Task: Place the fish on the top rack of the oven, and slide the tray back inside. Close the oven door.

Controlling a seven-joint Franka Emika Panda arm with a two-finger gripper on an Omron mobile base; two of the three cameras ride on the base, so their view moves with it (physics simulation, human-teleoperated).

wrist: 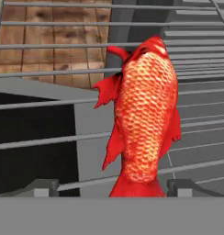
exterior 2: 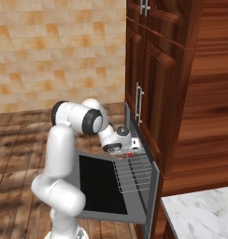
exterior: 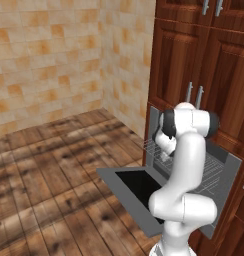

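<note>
The red-orange fish [wrist: 143, 110] lies on the grey wires of the top rack [wrist: 49, 108], which is pulled out over the open oven door [exterior 2: 99, 186]. My gripper [wrist: 114, 188] hovers right over the fish and is open. Its fingertips [wrist: 44, 187] stand wide on either side of the tail, clear of it. From the right base camera the gripper [exterior 2: 121, 148] hangs over the far end of the rack [exterior 2: 137, 175], with a speck of the fish [exterior 2: 130, 154] below it. The oven [exterior: 229, 165] sits in the wooden cabinet wall.
Red-brown cabinet doors [exterior 2: 151, 84] with slim handles rise above the oven. The oven door [exterior: 136, 187] lies flat, sticking out over the wooden floor [exterior: 54, 165]. A pale marble counter corner [exterior 2: 200, 214] is at the lower right. A tiled wall [exterior: 49, 55] stands behind.
</note>
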